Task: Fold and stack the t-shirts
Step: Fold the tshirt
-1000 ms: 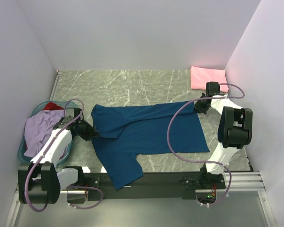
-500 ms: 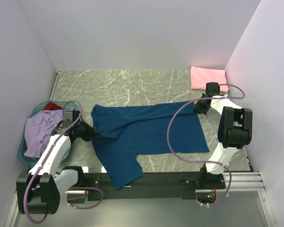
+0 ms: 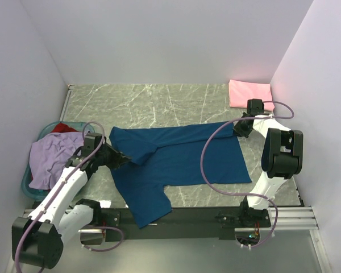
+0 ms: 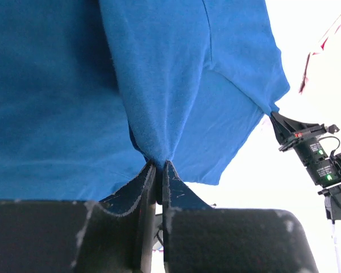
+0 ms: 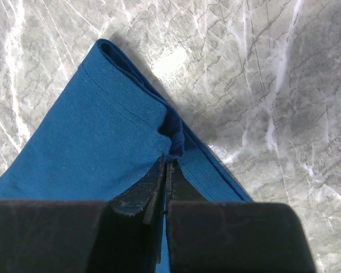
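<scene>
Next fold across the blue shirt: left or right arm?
Left. The left claw pinches the blue t-shirt's lifted left edge, with flat cloth ahead to fold over. The right claw pinches the far hem corner low on the table, probably best as an anchor.

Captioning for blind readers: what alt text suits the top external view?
A blue t-shirt lies spread on a marbled table, the left tool pinching its left edge, the right tool its far right corner. A folded pink t-shirt sits far right; a teal basket at left holds a lavender shirt and a red shirt.
</scene>
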